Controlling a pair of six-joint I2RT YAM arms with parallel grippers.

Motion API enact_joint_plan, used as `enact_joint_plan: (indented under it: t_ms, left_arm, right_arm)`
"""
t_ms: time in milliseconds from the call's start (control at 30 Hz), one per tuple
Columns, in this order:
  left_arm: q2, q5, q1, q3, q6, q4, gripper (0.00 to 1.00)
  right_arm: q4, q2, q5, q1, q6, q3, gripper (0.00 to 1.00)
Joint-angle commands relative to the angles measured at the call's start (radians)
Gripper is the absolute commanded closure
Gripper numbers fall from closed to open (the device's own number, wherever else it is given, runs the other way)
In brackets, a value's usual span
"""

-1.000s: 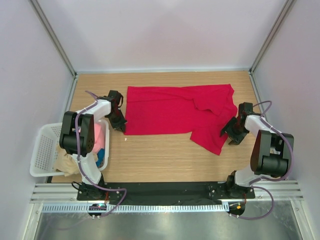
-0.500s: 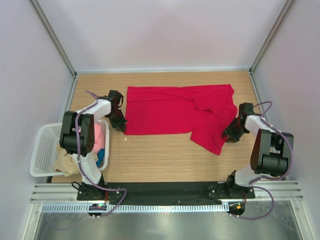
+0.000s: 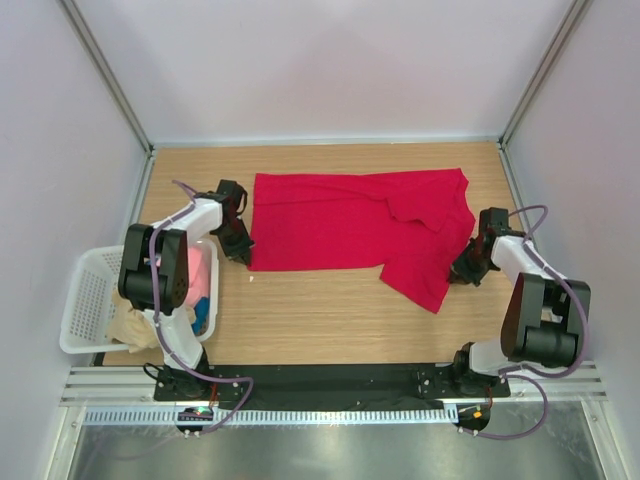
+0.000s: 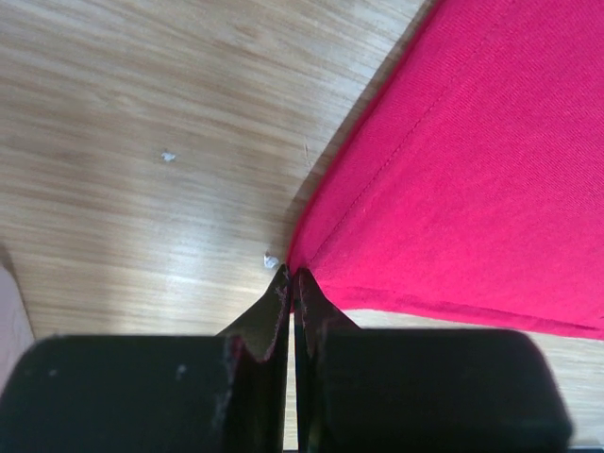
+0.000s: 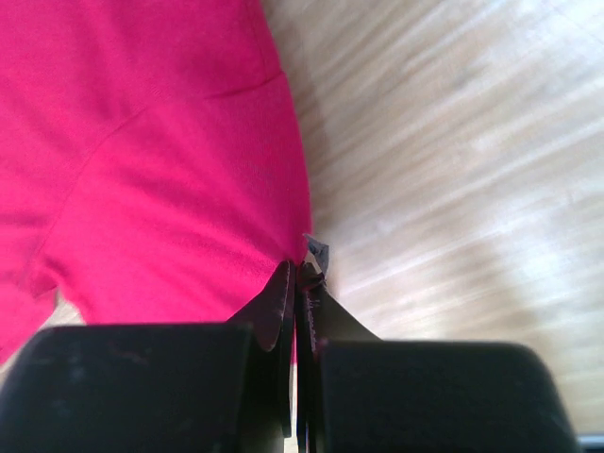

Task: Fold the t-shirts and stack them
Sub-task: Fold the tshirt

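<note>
A bright red t-shirt [image 3: 350,225] lies spread across the wooden table, its right side bunched and folded toward the near right. My left gripper [image 3: 243,256] is shut on the shirt's near left corner [image 4: 311,247], pinched at the very tips. My right gripper [image 3: 458,272] is shut on the shirt's right edge [image 5: 283,247], and the red cloth shows between its closed fingers [image 5: 283,293]. More shirts, pink [image 3: 200,270], blue [image 3: 203,313] and beige [image 3: 135,325], sit bundled in and around the basket at the left.
A white plastic mesh basket [image 3: 90,300] hangs over the table's left near edge beside the left arm. Grey walls enclose the table on three sides. A black base rail [image 3: 330,378] runs along the near edge.
My right gripper has closed on the shirt's right edge. The left gripper and the shirt's left corner have stayed put.
</note>
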Motion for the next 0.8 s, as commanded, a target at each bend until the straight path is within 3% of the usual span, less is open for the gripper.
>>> enact_joint_plan:
  t_ms: [0,200,600,767]
  left_arm:
    - [-0.072,-0.024,-0.003,0.03,0.02,-0.043,1.0]
    - [-0.098,-0.04,-0.003,0.064,0.034,-0.077,1.0]
    - [-0.075,-0.009,-0.002,0.227,0.052,-0.089,1.0]
    - [-0.02,0.012,0.011,0.36,0.063,-0.131,1.0]
  right_arm:
    - [-0.104,-0.118,0.037,-0.006,-0.015,0.046,0.99]
    - [-0.167,-0.162,0.024,-0.007,-0.035,0.149,0.99]
    - [-0.159,-0.031,0.003,-0.007,-0.055,0.373,0.99]
    - [-0.112,0.042,-0.002,-0.017,-0.072,0.457,0.99]
